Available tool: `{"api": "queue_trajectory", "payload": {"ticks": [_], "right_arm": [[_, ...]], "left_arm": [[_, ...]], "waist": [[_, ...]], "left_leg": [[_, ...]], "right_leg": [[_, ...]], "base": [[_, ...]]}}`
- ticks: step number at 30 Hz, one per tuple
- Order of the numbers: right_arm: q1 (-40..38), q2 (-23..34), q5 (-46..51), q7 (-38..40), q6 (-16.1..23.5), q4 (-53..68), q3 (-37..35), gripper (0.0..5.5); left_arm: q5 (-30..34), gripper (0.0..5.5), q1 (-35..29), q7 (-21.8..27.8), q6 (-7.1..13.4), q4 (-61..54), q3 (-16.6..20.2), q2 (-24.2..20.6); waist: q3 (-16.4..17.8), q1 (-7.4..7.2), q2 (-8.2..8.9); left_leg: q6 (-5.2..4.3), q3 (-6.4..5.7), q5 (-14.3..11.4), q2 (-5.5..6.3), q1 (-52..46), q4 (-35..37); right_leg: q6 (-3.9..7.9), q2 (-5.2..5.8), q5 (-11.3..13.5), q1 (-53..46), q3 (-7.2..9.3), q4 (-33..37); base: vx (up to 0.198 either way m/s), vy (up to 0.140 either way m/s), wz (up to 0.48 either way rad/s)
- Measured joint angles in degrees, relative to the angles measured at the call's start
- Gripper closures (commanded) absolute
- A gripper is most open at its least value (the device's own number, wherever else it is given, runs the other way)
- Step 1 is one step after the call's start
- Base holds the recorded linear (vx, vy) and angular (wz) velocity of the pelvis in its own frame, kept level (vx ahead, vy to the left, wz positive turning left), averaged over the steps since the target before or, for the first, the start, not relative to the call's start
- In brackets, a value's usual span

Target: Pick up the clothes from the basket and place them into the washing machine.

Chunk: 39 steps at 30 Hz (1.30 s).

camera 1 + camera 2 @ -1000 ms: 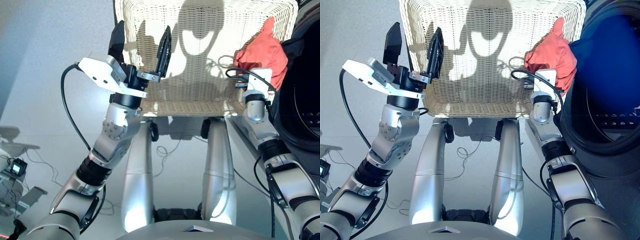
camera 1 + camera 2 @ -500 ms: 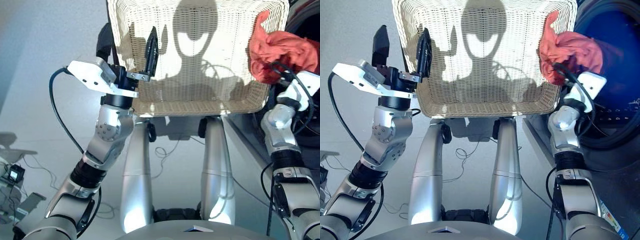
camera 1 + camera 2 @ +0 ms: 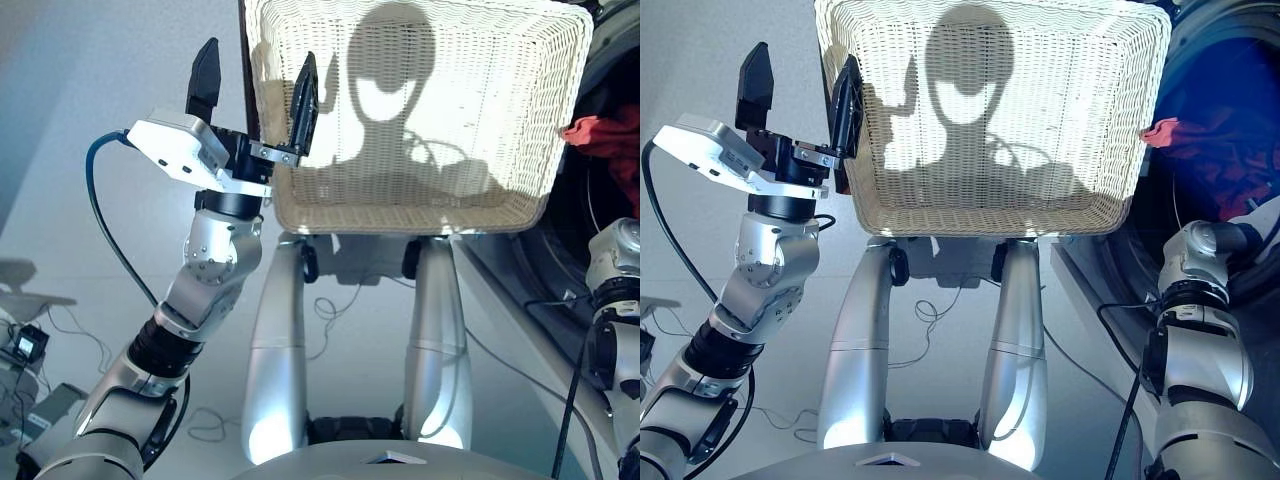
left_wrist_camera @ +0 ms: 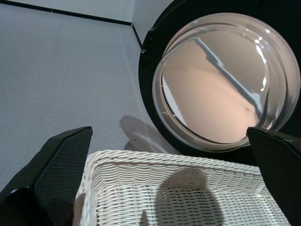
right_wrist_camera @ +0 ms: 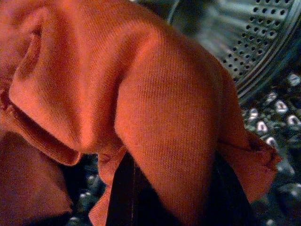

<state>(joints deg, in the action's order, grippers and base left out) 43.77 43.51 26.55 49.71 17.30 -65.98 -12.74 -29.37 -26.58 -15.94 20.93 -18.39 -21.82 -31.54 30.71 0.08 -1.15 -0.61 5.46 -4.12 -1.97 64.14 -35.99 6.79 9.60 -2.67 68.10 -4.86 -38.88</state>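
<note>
The cream wicker basket [image 3: 420, 150] lies in front of me with nothing in it. My left gripper [image 3: 252, 88] hangs open at its left rim, fingers apart and empty; its wrist view looks over the basket [image 4: 178, 188]. A coral red garment [image 3: 1200, 150] sits in the round mouth of the washing machine [image 3: 605, 60] at the right, with dark blue behind it. My right arm [image 3: 1200, 255] reaches in there. In the right wrist view the red garment [image 5: 141, 94] hangs over the gripper, pinched between its fingers, above the perforated drum wall [image 5: 263, 42].
The machine's glass porthole door [image 4: 221, 80] stands swung open beyond the basket's far end. Grey floor lies to the left, with cables and small devices [image 3: 30, 345] at the lower left.
My right arm has carried the red garment from the basket's right rim into the machine's drum. The left gripper has stayed open at the left rim.
</note>
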Motion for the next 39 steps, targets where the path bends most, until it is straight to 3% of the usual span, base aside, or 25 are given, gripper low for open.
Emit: {"api": "queue_trajectory", "payload": {"ticks": [14,15,16,23,28,32,39], "right_arm": [[5.3,3.8,8.1,-2.9,4.6,1.0,0.5,5.50],[5.4,3.9,8.3,-3.9,4.7,1.0,0.6,3.77],[5.5,3.9,8.7,-5.3,4.7,0.9,0.8,0.00],[5.6,4.6,9.7,-10.7,4.6,1.9,4.8,0.00],[2.1,3.3,7.4,-11.4,4.9,9.3,6.5,0.00],[-2.4,-2.0,3.6,-11.4,6.7,19.3,7.0,0.00],[-13.3,-14.5,-5.4,-15.4,7.0,37.9,16.8,0.00]], "left_arm": [[-1.2,0.00,-0.4,0.2,0.0,-0.3,-0.2,-1.8],[-1.2,0.00,-0.5,0.4,0.0,-0.3,-0.2,-1.8],[-1.2,0.00,-0.6,0.8,0.0,-0.3,-0.2,-1.7],[-1.2,0.00,-0.5,1.3,0.0,-0.3,-0.2,-1.7],[-1.2,0.00,-0.5,1.5,0.0,-0.4,-0.2,-0.6],[-1.2,0.00,-0.2,1.9,0.0,-0.4,0.0,0.3],[-1.2,0.00,0.3,2.0,0.0,-0.5,0.3,2.3]], "waist": [[0.0,0.11,-0.06],[0.0,0.09,-0.07],[0.0,0.10,-0.07],[0.0,0.09,-0.08],[0.0,-0.07,-0.10],[0.0,-0.46,-0.10],[0.0,-1.58,-0.09]], "left_leg": [[0.31,0.52,-0.7,0.09,0.8,-1.3],[0.24,0.52,-0.7,0.11,0.8,-1.3],[0.38,0.51,-0.6,0.11,0.8,-1.2],[0.33,0.51,-0.7,0.11,0.8,-1.4],[0.29,0.47,-0.7,0.04,0.6,-1.4],[0.14,0.38,-0.8,-0.10,0.3,-1.2],[-0.25,0.63,-1.0,-0.63,0.2,-1.1]], "right_leg": [[0.61,0.07,0.1,0.5,-0.48,-0.3],[0.61,0.05,0.1,0.5,-0.47,-0.4],[0.60,0.05,0.1,0.5,-0.47,-0.4],[0.59,-0.01,0.0,0.5,-0.44,-0.6],[0.37,-0.11,-0.1,0.5,-0.44,-0.9],[0.13,-0.26,-0.4,0.4,-0.35,-1.0],[-0.16,-0.77,-0.6,0.4,-0.34,-1.1]], "base": [[0.000,0.000,0.000],[0.000,0.000,0.000],[0.000,0.000,0.000],[0.000,0.000,0.000],[0.000,0.000,0.000],[0.000,0.000,0.000],[0.000,0.000,0.000]]}}
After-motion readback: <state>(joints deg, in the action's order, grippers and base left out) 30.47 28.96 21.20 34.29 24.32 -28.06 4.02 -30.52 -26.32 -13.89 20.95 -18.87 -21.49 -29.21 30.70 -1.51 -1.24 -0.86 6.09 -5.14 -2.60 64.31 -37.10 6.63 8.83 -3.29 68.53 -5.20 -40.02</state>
